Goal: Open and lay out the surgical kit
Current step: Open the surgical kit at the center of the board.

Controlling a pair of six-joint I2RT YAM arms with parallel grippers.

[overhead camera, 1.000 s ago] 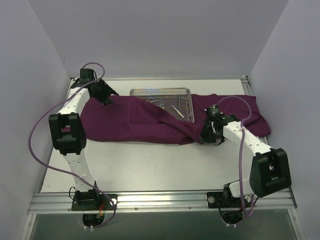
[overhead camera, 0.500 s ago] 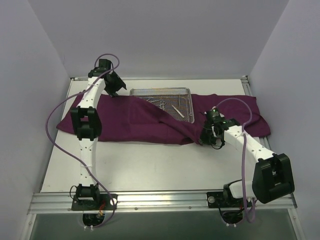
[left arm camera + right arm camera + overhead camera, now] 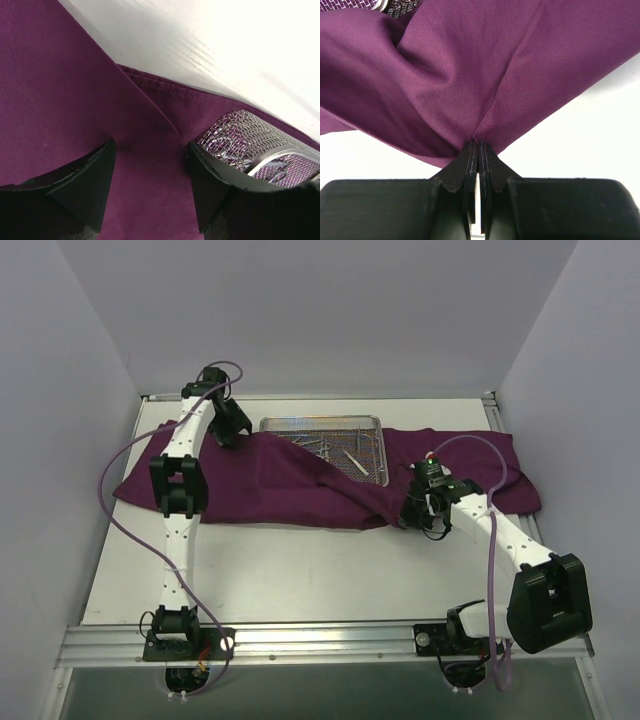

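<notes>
Currently we've got the right tool [image 3: 479, 146] pinched shut on a fold of cloth [image 3: 290, 480], left tool [image 3: 150, 147] open and empty, tray [image 3: 320, 423] partly in that cloth at the back of the tabletop [image 3: 300, 560], so a tug could drag it and spill the forceps [image 3: 355, 458].

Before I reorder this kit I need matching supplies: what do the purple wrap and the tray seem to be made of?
The purple wrap looks like matte woven cloth: a fine twill-like weave shows, and it creases softly where the right end effector pinches it. The tray looks like metal wire mesh, likely steel, in shiny silver: the open lattice and bright rim glint.
</notes>
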